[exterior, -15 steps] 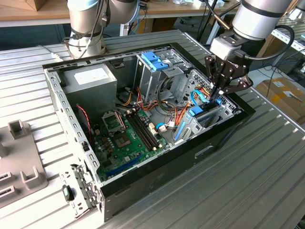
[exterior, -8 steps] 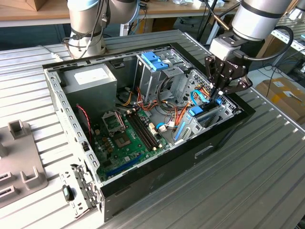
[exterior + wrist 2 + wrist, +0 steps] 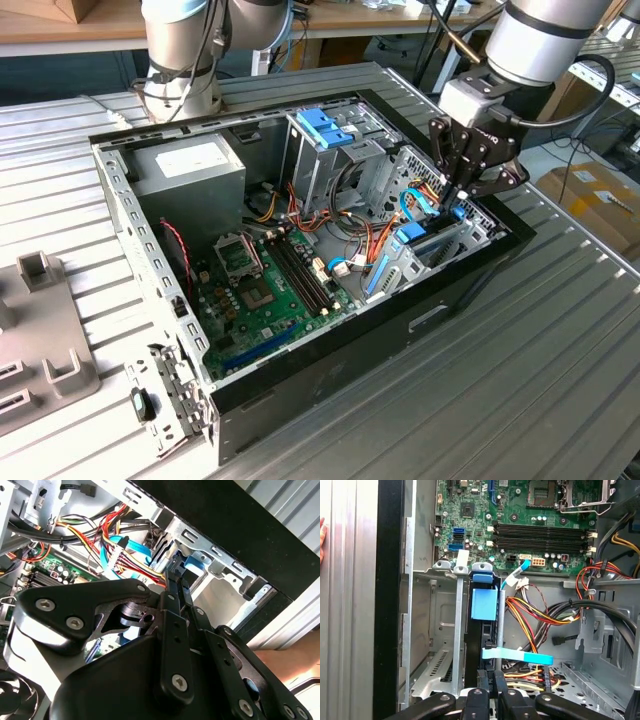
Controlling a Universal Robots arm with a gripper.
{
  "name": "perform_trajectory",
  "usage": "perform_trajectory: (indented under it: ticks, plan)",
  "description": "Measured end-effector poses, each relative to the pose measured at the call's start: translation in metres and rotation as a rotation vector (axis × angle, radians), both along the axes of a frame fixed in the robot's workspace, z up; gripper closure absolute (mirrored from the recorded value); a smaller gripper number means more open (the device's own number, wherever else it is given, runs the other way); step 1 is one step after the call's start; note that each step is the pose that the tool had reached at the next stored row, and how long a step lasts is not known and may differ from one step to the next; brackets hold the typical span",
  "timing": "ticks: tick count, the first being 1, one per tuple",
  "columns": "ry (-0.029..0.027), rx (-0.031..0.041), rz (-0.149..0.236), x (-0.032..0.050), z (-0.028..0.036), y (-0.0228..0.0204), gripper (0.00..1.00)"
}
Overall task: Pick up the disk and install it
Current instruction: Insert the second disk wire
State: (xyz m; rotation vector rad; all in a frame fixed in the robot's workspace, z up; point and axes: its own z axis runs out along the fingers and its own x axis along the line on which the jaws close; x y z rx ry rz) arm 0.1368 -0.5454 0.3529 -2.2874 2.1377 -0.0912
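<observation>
A ribbed metal table [image 3: 560,330] carries the open computer case [image 3: 300,250] (lying on its side) and a grey fixture [image 3: 40,340] beside it.

A robotics lab or workshop: an opened computer case [image 3: 300,250] lies on a ribbed metal table [image 3: 520,340], with wooden benches [image 3: 60,25] and cardboard boxes [image 3: 600,200] beyond it.
</observation>
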Motion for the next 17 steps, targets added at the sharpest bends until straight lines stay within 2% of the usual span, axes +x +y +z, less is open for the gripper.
perform_trajectory:
  ticks: [17]
  plan:
    - [0.0,-0.0001,0.0,-0.0013,-0.0021,0.0,0.84]
